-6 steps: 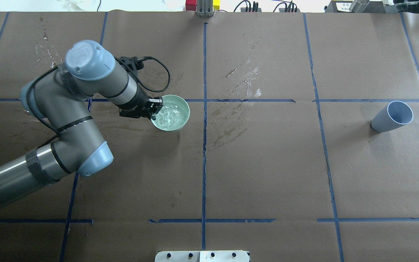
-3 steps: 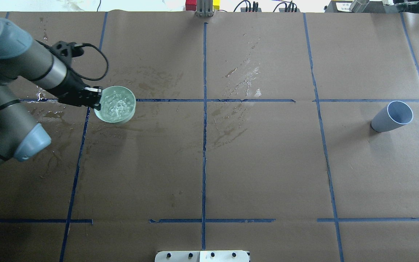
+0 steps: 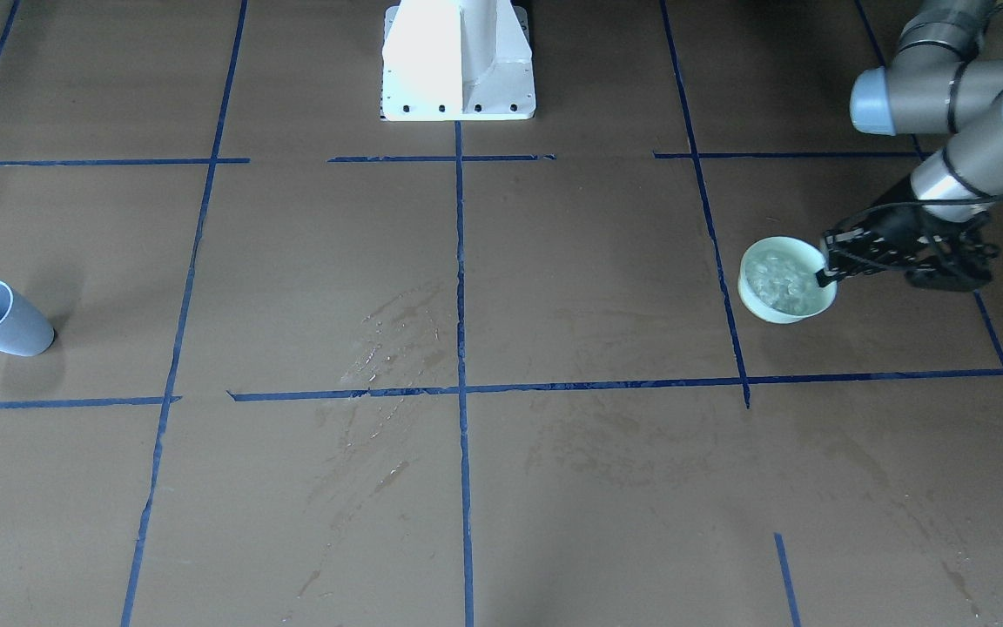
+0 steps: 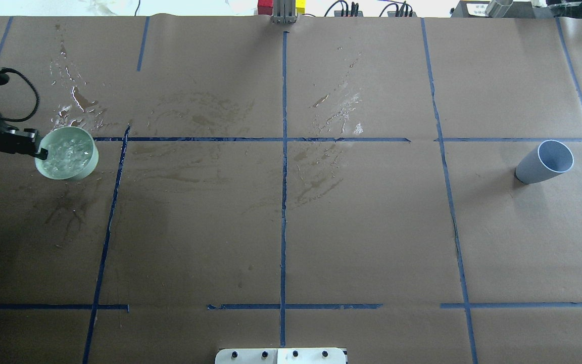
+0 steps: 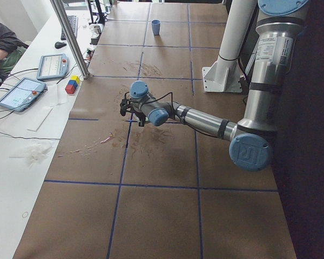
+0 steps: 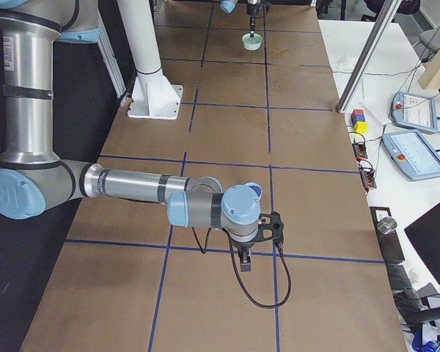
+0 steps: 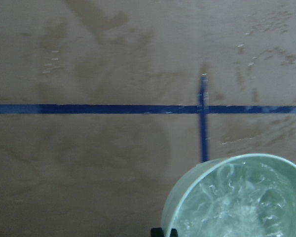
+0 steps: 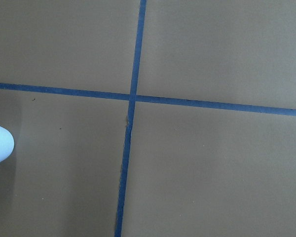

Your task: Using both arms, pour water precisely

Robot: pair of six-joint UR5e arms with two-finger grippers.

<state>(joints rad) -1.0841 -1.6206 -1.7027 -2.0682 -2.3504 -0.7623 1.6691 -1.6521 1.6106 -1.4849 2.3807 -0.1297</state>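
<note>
Right, the left gripper [image 4: 38, 150] is clamped hard on the rim of the pale green bowl [image 4: 76, 169], biting the edge that faces its own arm. The water [image 4: 66, 154] sits inside that bowl, choppy and glinting, close up to the rim. The bowl hangs clear above the brown paper [image 4: 372, 227]. Wet streaks [image 4: 76, 101] shine on the paper just beyond the bowl, on the side away from the robot. 1 blue tape line [image 4: 111, 202] runs past the bowl on the side opposite the gripper. The blue-grey cup [image 4: 543, 163] stands open end up, well apart from the bowl, near the other end of the table. The right gripper [image 6: 246, 262] hangs low over the paper, also far from the bowl; from this side view I cannot tell whether its jaws are parted or closed.
</note>
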